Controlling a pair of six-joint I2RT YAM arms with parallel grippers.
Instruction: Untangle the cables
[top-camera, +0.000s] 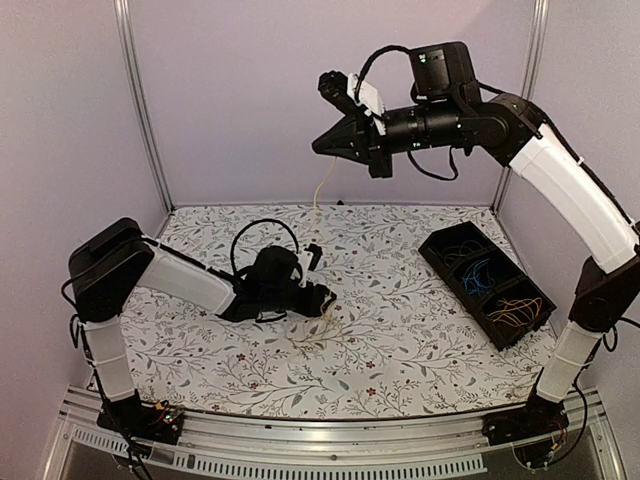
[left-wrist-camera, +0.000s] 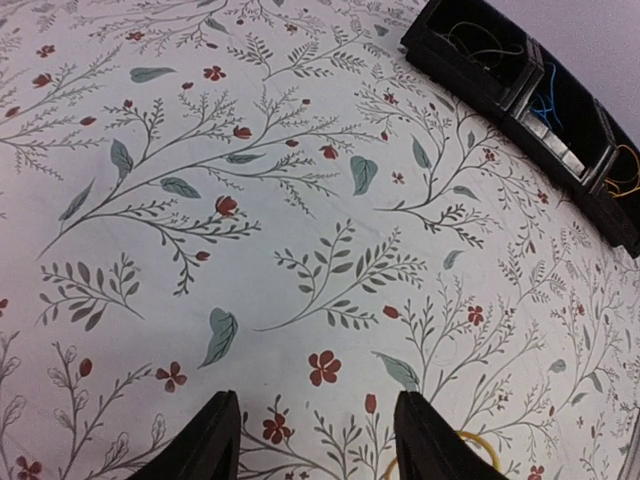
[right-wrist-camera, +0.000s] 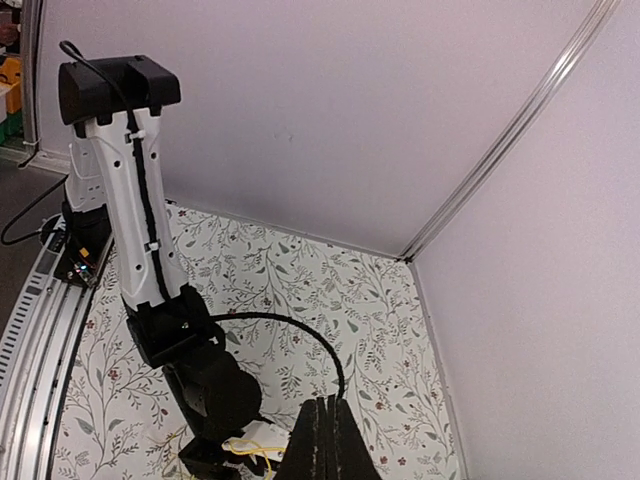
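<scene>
The cables (top-camera: 322, 326) lie as a small pale yellow heap near the middle of the cloth (top-camera: 400, 360), just beside and partly under the left gripper (top-camera: 322, 298). In the left wrist view only a yellow loop (left-wrist-camera: 478, 445) shows, on both sides of the right-hand finger (left-wrist-camera: 430, 440). That gripper (left-wrist-camera: 315, 400) has its fingers apart over the cloth, with a bit of the loop between them. From the right wrist view the heap (right-wrist-camera: 255, 442) peeks out beneath the left arm's wrist.

One thin pale strand (top-camera: 318, 190) hangs from the tip of the right gripper (top-camera: 322, 146), which is held high above the table. Its fingers (right-wrist-camera: 318, 445) are pressed together, pinching the strand's top end. Where the strand's lower end goes cannot be told.

A black loop (top-camera: 265, 225) of the left arm's own wiring arches over its wrist, and the wrist hides part of the heap from above.

Well apart, to the right, sits a black tray (top-camera: 428, 256) with three compartments. Blue wires (top-camera: 476, 272) are in the middle one and yellow-orange wires (top-camera: 515, 308) in the near one. The far one holds thin wires too small to tell.

The cloth is white with grey sprigs and red flowers. Plain lilac walls (top-camera: 240, 100) stand behind and at both sides, joined by metal posts (top-camera: 140, 100). A metal rail (top-camera: 330, 440) runs along the near edge.
</scene>
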